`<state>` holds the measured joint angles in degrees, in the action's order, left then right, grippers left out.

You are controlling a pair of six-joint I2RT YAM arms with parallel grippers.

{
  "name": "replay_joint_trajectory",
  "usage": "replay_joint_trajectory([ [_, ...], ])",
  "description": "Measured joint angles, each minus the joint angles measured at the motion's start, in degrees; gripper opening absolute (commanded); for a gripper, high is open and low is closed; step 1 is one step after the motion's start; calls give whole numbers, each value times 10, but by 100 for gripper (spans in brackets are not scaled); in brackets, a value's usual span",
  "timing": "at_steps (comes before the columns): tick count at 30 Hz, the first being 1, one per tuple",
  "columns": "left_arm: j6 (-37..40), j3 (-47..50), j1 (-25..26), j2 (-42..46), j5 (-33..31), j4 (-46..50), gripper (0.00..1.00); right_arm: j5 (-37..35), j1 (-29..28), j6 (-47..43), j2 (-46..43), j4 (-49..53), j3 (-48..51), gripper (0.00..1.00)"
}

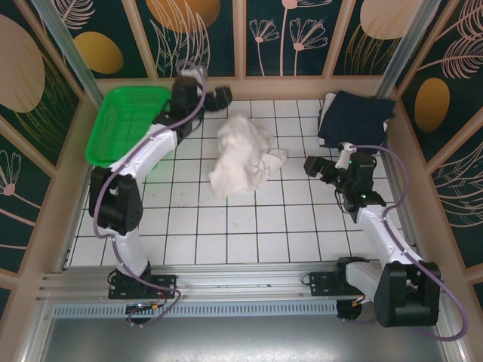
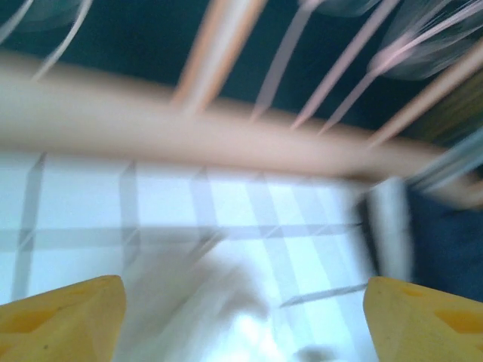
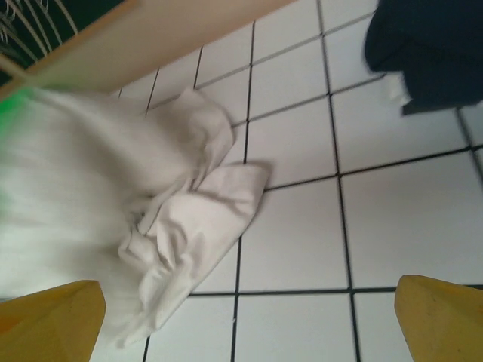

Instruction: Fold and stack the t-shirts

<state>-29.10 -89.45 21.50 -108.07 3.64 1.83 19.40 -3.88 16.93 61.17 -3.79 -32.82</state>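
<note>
1. White-tiled table (image 1: 302, 226), boxed by wooden rails and dark leaf-print panels; green basket (image 1: 124, 121) at far left.
2. Cream shirt (image 1: 241, 157) crumpled in a heap mid-table, unfolded; navy shirt (image 1: 355, 119) lying flattish in far right corner, well apart from it.
3. Left gripper (image 1: 217, 96) raised near far rail, just beyond cream shirt; fingers spread wide in wrist view, holding nothing.
4. Right gripper (image 1: 315, 167) just right of cream shirt, facing it, jaws wide apart and empty.
5. Probably light, limp cloth: likely to sag and bunch when lifted, nothing breakable.
6. Best taken by pinching a loose edge, such as flap (image 3: 226, 196) poking toward right gripper, then spread flat before folding.
</note>
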Motion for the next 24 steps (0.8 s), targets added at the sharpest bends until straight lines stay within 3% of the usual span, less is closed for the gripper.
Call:
replay_joint_trajectory([
  [3,-3,70,-1,-5,-63,52,91,-9,-46,2,46,-8,-1,94],
  [6,-1,101,-2,8,-78,56,91,-18,-87,0,113,-7,-15,89],
  [10,5,159,13,57,-64,35,91,-27,-107,0,209,-13,-59,80],
  [17,18,245,73,72,-13,-7,93,-36,-108,0,351,-36,-168,77],
  [24,51,120,76,-81,0,7,39,-77,-108,0,479,-32,-274,60],
])
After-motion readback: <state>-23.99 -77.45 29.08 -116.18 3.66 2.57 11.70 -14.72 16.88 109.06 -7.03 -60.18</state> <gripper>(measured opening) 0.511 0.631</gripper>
